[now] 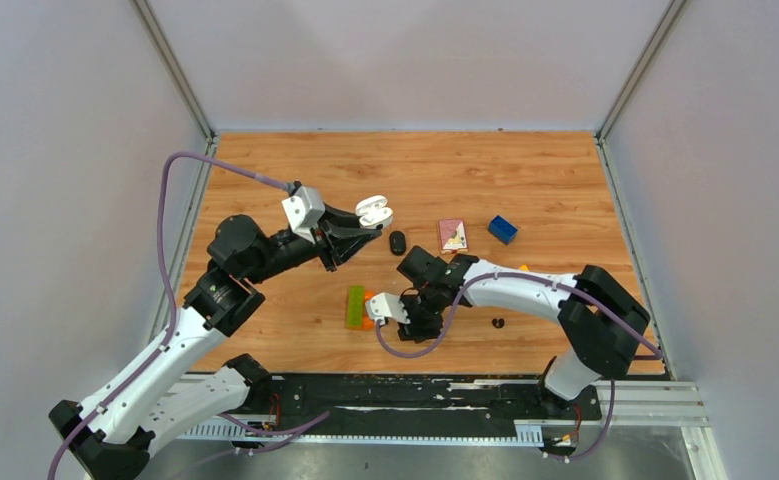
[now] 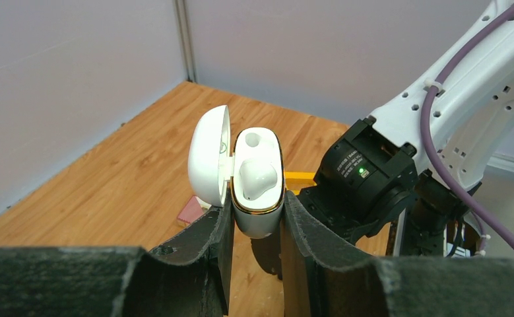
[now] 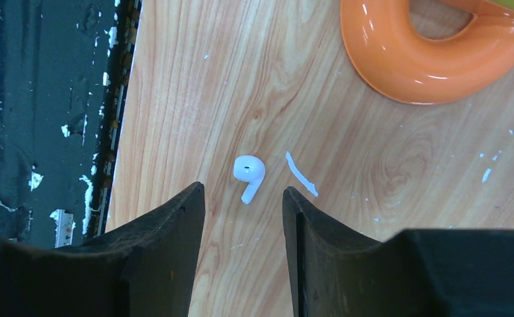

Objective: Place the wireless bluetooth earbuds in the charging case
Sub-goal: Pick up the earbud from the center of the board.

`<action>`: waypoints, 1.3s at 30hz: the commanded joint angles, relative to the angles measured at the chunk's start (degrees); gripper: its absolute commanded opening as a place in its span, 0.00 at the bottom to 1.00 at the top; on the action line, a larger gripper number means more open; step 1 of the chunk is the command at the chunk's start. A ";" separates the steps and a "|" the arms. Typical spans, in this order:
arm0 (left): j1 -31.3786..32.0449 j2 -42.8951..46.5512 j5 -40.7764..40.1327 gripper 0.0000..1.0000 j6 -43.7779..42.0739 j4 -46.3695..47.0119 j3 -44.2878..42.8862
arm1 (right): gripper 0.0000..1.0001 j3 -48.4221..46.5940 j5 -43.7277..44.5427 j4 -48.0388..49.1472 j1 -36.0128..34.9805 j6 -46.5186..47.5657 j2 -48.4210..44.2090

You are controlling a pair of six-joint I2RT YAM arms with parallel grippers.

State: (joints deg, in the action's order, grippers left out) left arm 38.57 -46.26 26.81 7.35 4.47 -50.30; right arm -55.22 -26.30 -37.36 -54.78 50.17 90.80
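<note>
My left gripper (image 2: pixel 257 206) is shut on the lower body of a white charging case (image 2: pixel 257 218) and holds it above the table with its lid (image 2: pixel 208 155) swung open. One white earbud (image 2: pixel 259 178) sits in the case, and the socket (image 2: pixel 252 139) beside it is empty. Another white stemmed earbud (image 3: pixel 249 175) lies on the wood just past the tips of my right gripper (image 3: pixel 242 191), which is open and points down at it. In the top view the case (image 1: pixel 373 212) is left of centre and the right gripper (image 1: pixel 417 322) is near the front. A black earbud (image 1: pixel 498 322) lies to its right.
A thin white sliver (image 3: pixel 301 175) lies right of the earbud. An orange ring (image 3: pixel 432 53) and a green block (image 1: pixel 354 305) are close by. A black oval case (image 1: pixel 397 242), a pink card (image 1: pixel 452 234) and a blue block (image 1: pixel 502 229) sit mid-table. The black base rail (image 3: pixel 43 132) borders the wood.
</note>
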 commanded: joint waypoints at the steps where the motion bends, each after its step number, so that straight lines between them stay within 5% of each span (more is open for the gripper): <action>1: 0.11 1.15 -0.04 0.00 0.12 1.74 0.48 | 0.47 -0.90 -1.87 2.37 -0.90 3.49 1.57; 39: 0.11 1.83 0.09 0.00 0.09 1.57 1.12 | 0.37 1.21 7.94 3.40 -4.78 3.78 4.99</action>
State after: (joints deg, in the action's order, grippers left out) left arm 38.57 -44.77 26.50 7.25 4.29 -49.41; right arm -54.78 -21.93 -34.02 -59.46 53.43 95.42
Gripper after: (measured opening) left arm 0.345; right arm 0.383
